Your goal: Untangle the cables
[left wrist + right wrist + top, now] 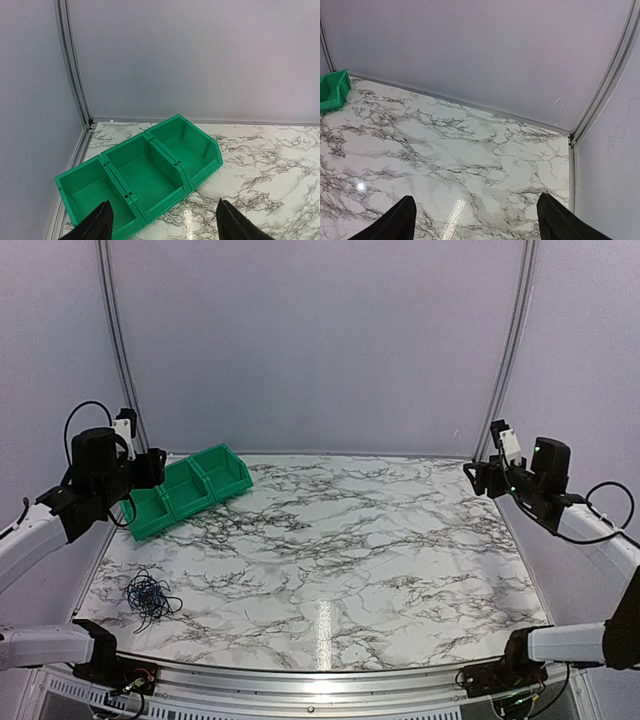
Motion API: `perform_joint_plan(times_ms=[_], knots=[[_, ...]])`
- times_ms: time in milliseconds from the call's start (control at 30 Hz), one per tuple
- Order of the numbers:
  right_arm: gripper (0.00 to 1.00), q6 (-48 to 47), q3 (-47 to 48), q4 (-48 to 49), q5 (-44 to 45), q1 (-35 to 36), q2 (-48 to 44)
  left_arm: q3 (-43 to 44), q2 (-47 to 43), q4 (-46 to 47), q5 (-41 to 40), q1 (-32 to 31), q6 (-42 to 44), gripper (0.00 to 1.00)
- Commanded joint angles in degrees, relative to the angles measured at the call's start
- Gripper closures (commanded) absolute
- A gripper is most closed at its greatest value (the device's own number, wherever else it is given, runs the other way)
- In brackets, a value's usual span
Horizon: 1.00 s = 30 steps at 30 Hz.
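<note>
**A:** How far along is the untangling?

**B:** By my reading, it has not started. The white tabletop with grey marble veining (380, 560) carries a row of three joined green plastic bins (190, 490) at its far left corner. I see no wire in any compartment from the left wrist view.

**A:** And the arms?

**B:** Both are raised and out at the sides. The left end effector (163, 215) hangs above the near end of the bin row. Its two black fingers stand well apart with nothing between them. The right end effector (475, 217) hovers over the far right of the tabletop. Its fingers are also spread wide and it holds nothing.

**A:** Where are the cables, then?

**B:** The small tangled clump of very thin blue and black wires (150, 595) lies on the near left of the tabletop. It sits close to the front edge, well apart from the bins and from both end effectors. It reads as one tight bunch, with only a few short loops straying from its rim. No strand is pulled out long or laid aside.

**A:** So what is left?

**B:** Everything, I would judge. An arm has to reach the clump and take hold, then each wire has to be teased free. The left arm is the nearer one. The strands are too fine to count from the top view.
</note>
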Motion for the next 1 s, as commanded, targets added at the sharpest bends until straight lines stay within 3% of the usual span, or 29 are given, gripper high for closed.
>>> perform_joint_plan(times_ms=[0,267,633,967], knots=[[0.13,1.47,-0.47,5.66,2.25,-0.59,2.19,1.71,1.67,-1.33,1.49,0.51,-1.55,0.24],[0.03,-2.57,-2.88,10.56,2.31,-0.93,4.97,6.63,4.93,-14.23,-1.65,-7.59,-8.69,0.12],[0.02,-8.58,-0.96,6.23,-10.64,-1.28,8.50,7.31,6.11,-36.14,-12.41,-28.74,-28.36,0.11],[0.05,-9.67,0.48,3.31,-18.01,-1.33,11.16,0.96,8.31,-51.37,-24.24,-33.26,-50.40,0.05]])
